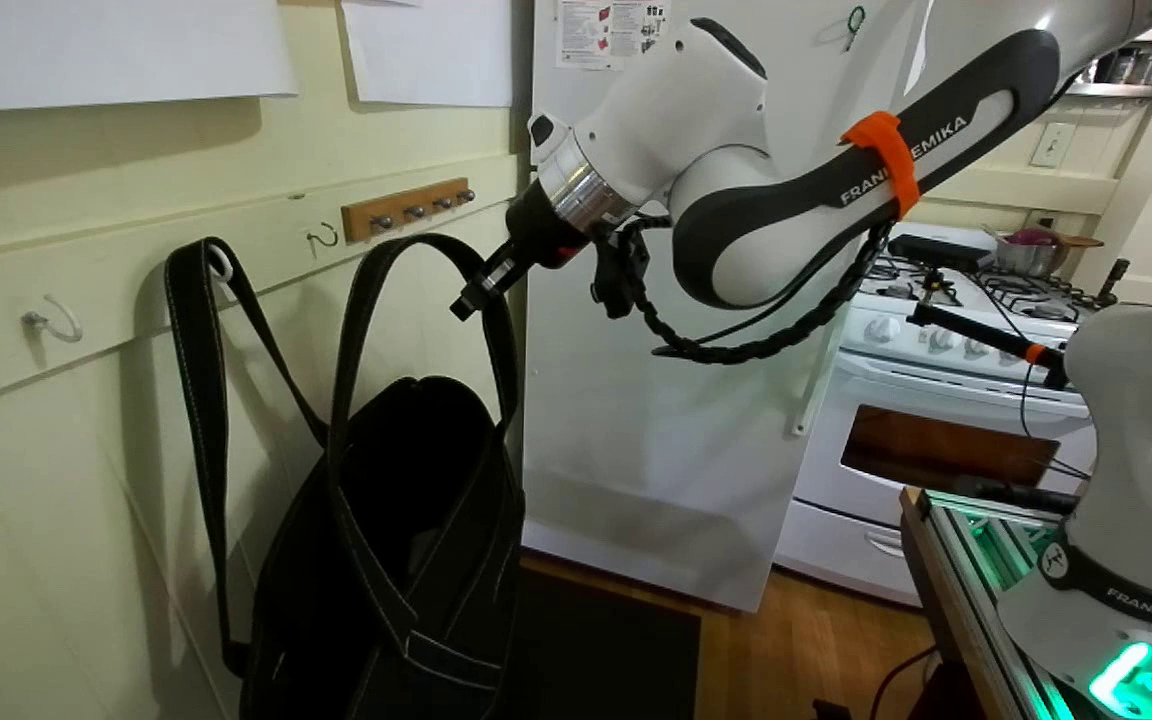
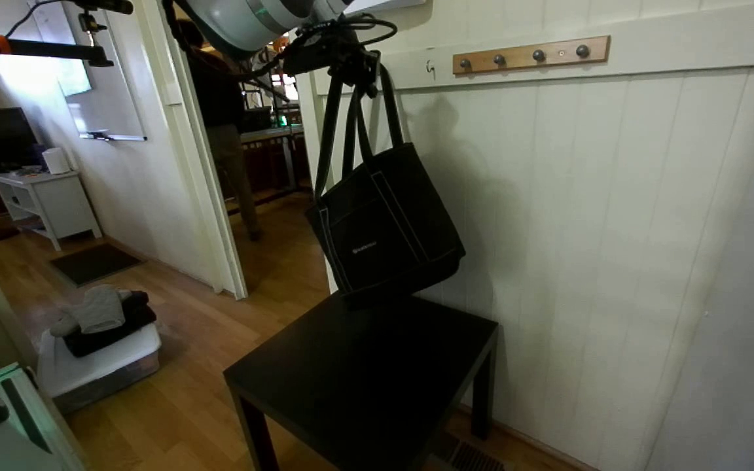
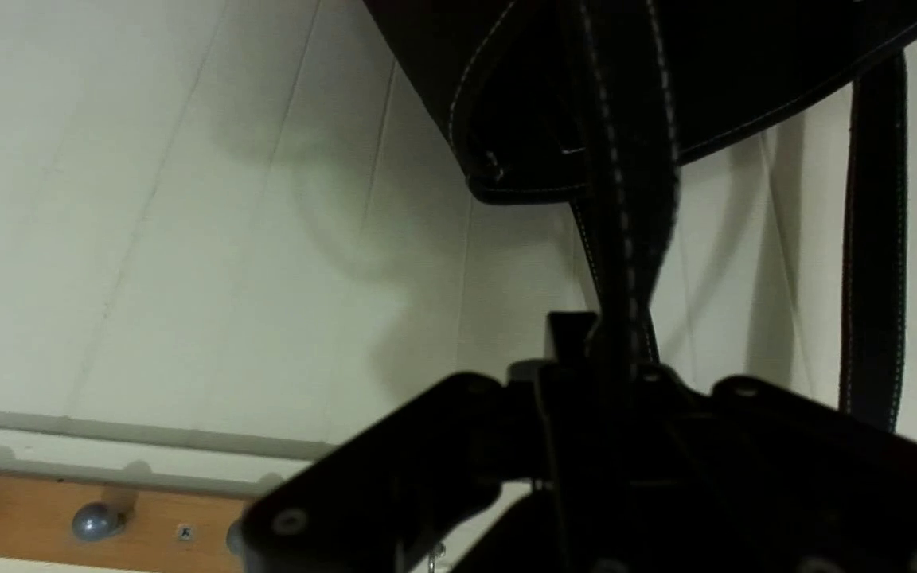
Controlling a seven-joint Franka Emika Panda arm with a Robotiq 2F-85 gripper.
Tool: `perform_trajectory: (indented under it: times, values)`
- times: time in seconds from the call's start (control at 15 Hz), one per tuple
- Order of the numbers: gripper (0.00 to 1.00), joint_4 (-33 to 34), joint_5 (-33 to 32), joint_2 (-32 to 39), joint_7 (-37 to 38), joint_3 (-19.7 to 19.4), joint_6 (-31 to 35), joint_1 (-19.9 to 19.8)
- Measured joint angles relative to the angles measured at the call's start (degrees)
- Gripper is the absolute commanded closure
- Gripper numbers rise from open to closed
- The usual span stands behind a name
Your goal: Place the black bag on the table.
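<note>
The black bag (image 1: 386, 560) hangs by its straps beside the wall; in an exterior view it hangs tilted (image 2: 390, 222). Its mouth and straps also show in the wrist view (image 3: 745, 72). My gripper (image 1: 476, 295) is shut on one strap near the top of its loop; the wrist view shows the strap running between the fingers (image 3: 598, 350). The other strap loops over a white wall hook (image 1: 223, 265). The near-black table (image 2: 357, 379) stands low beneath the bag; part of its top shows beside the bag (image 1: 616, 640). I cannot tell whether the bag's bottom touches it.
A wooden peg rack (image 1: 411, 207), a small metal hook (image 1: 323, 235) and another white hook (image 1: 58, 320) are on the wall. A white refrigerator (image 1: 656, 420) stands behind my gripper. A storage bin (image 2: 108, 366) sits on the floor. A stove (image 1: 936, 400) stands near my base.
</note>
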Motion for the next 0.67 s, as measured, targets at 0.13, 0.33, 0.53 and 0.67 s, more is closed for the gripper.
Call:
perform_trajectory:
  times: [0.13,0.33,0.53,0.67]
  values:
    - [0.81,-0.73,2.43,0.24,-1.42,1.07,0.96,-0.92]
    - [0.55,-1.28,5.34,0.54,-3.26,2.72,1.22,-2.31]
    - [0.33,-1.25,7.63,0.54,-5.14,4.15,1.22,-3.69]
    - [0.18,-1.13,9.04,0.54,-6.3,4.98,1.22,-4.6]
